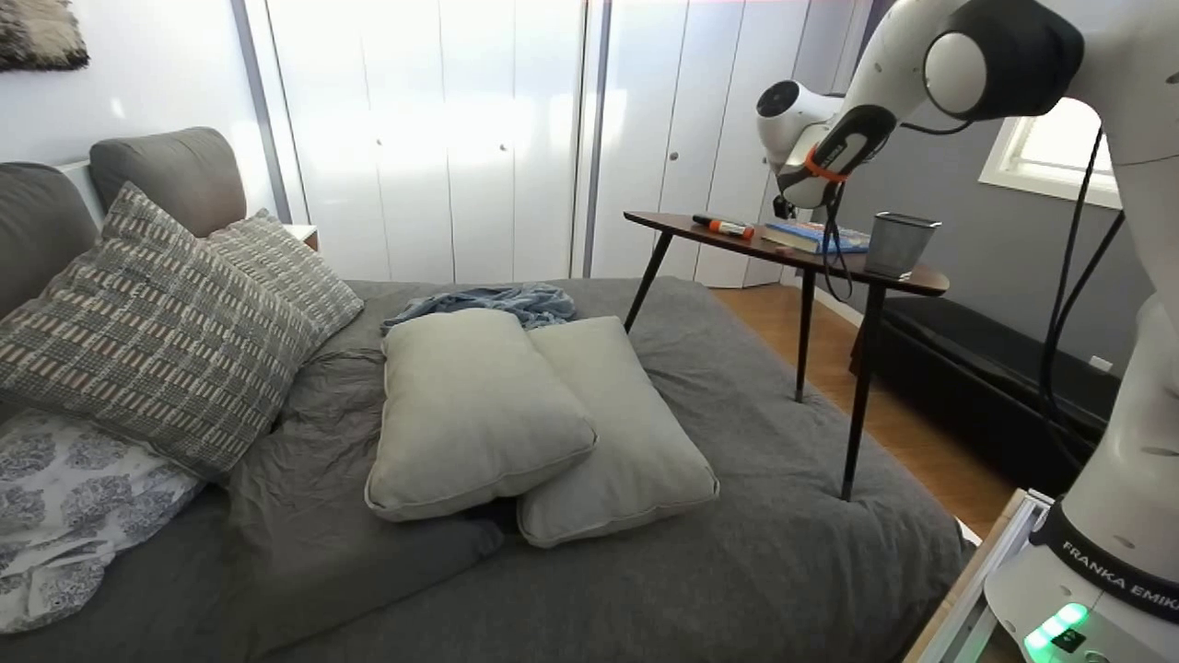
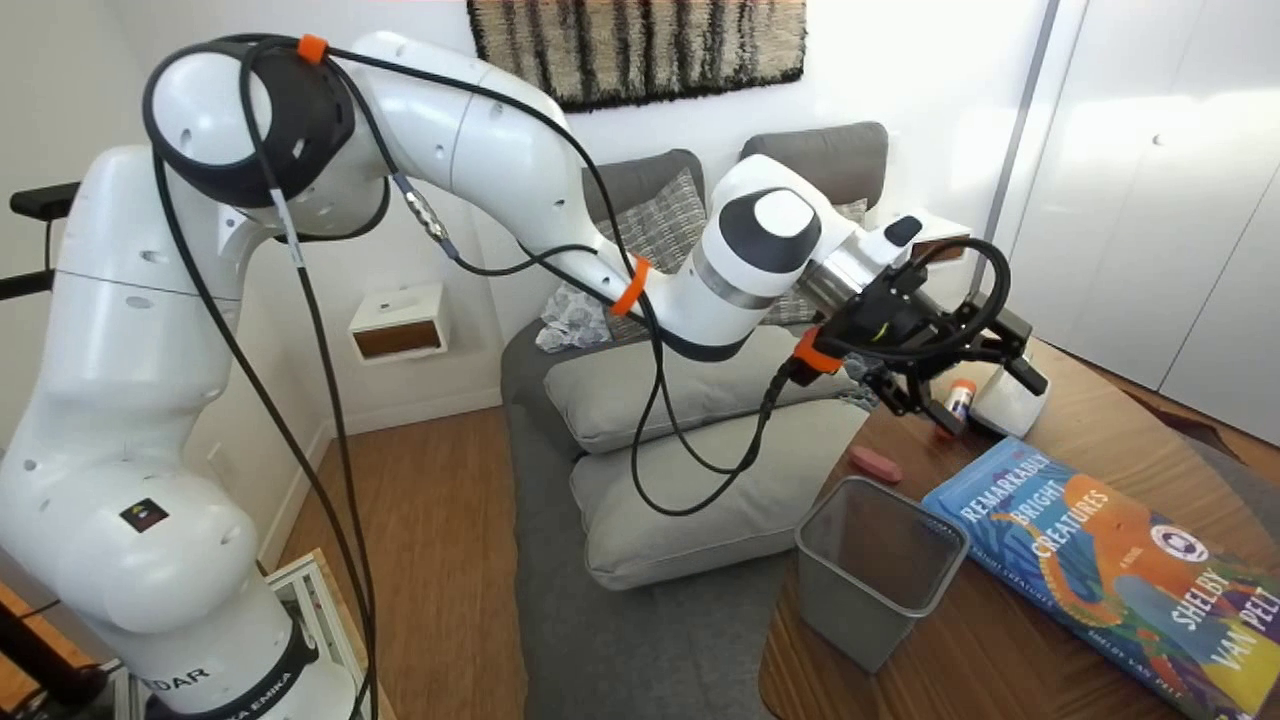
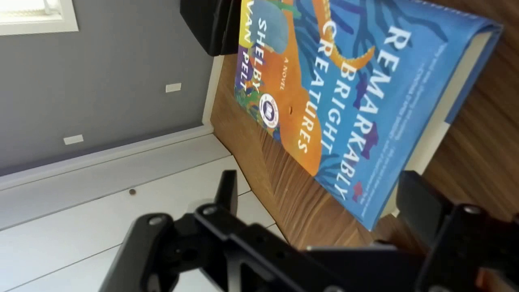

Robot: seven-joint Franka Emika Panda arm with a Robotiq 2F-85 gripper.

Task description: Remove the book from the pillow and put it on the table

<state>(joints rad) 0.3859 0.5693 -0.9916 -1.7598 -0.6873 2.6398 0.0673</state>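
The blue book with orange and yellow marks [image 1: 811, 237] lies flat on the reddish-brown table [image 1: 672, 223]. It also shows in an exterior view [image 2: 1110, 570] and in the wrist view [image 3: 340, 89]. The flatter light-grey pillow [image 1: 617, 424] lies on the bed, partly under the plumper pillow [image 1: 479, 414], with no book on it. My gripper [image 2: 990, 400] is open and empty above the table, near one end of the book. In the wrist view the fingers [image 3: 318, 190] are apart, and the right finger overlaps the book's page edge; contact cannot be told.
A grey mesh bin [image 2: 880, 565] stands beside the book near the table's edge. A small orange-capped tube [image 2: 960, 398], a white item [image 2: 1012, 398] and a reddish piece [image 2: 875, 464] lie near my gripper. A rumpled teal cloth [image 1: 502, 299] lies behind the pillows.
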